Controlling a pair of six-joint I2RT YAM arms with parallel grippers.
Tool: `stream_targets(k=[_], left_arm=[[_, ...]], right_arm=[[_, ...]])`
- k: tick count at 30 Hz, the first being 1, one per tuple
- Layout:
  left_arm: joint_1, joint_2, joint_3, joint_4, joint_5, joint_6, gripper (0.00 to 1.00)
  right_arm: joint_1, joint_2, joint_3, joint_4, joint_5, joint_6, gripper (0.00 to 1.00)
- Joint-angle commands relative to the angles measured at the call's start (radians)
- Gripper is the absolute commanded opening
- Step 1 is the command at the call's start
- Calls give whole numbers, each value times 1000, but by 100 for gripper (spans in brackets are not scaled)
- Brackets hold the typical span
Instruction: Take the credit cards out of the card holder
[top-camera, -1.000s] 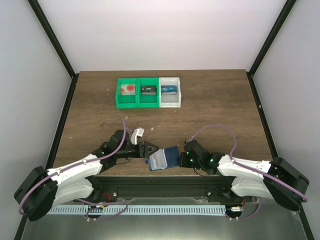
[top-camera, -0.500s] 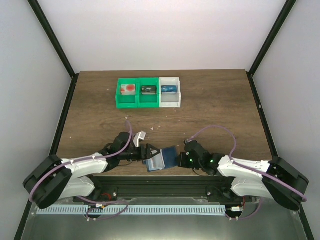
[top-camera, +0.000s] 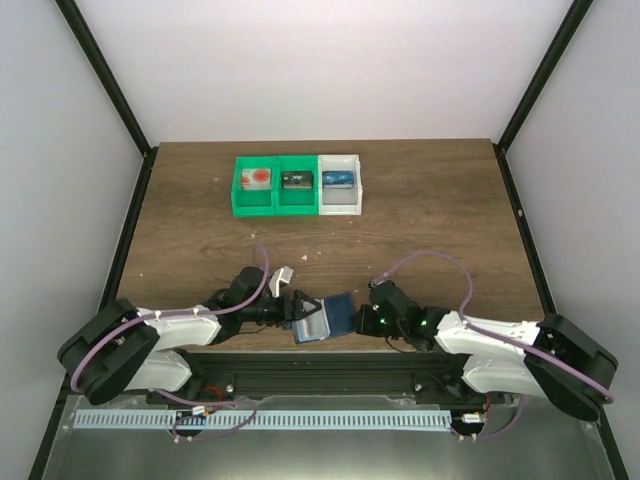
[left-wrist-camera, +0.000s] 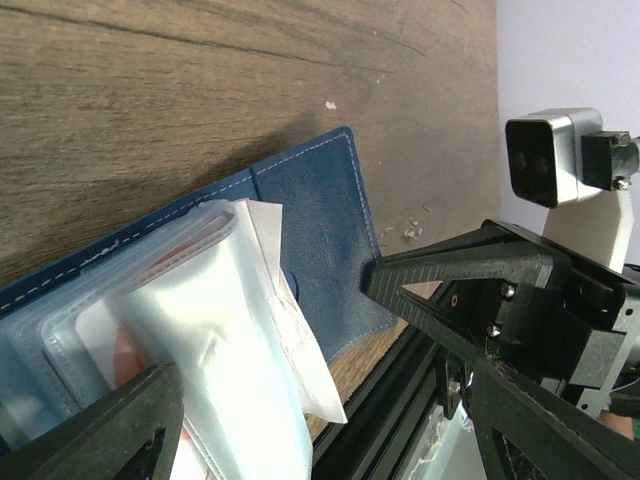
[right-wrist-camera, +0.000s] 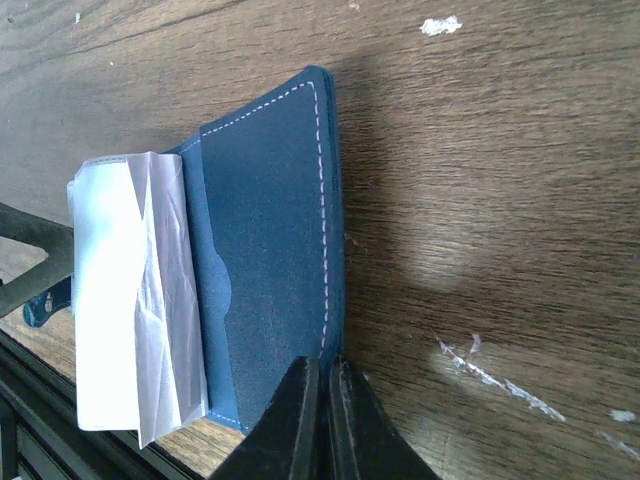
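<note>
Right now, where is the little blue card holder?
In the top view, the card holder lies open at the near edge of the table, centred between the left gripper and the right gripper.

Nothing readable anywhere, tbh. No logo or print on the card holder (right-wrist-camera: 270, 250) (just pale stitching along the edge), and none legible through the clear sleeves (left-wrist-camera: 235, 350) either. Same story for the bins (top-camera: 275, 209) at the back: way too small to make out any lettering, only a red blob on the pale card (top-camera: 258, 178).
</note>
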Motion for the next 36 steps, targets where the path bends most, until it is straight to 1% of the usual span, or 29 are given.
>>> stream_targets(k=[1,7,15,20,26,29,36], left_arm=[[-3,28,-15,54,15,-20,80],[-6,61,0,75,18,-29,80],[-35,125,30,196,48,-85,80],[-74,159,87,199,44,-81,80],[-79,219,109,245,60,-87,80],[-80,240,116,251,60,-78,80],[-80,257,142,239,62,-58,80]], right_arm=[[5,-9,-11,12,-6,7,2],[5,-15,-12,14,-6,8,2],[5,-12,-18,27,-14,9,3],[5,-10,-19,36,-25,6,5],[5,-19,-21,27,-33,0,10],[5,-38,-15,-3,-25,-8,17],[5,-139,52,-175,23,-59,32]])
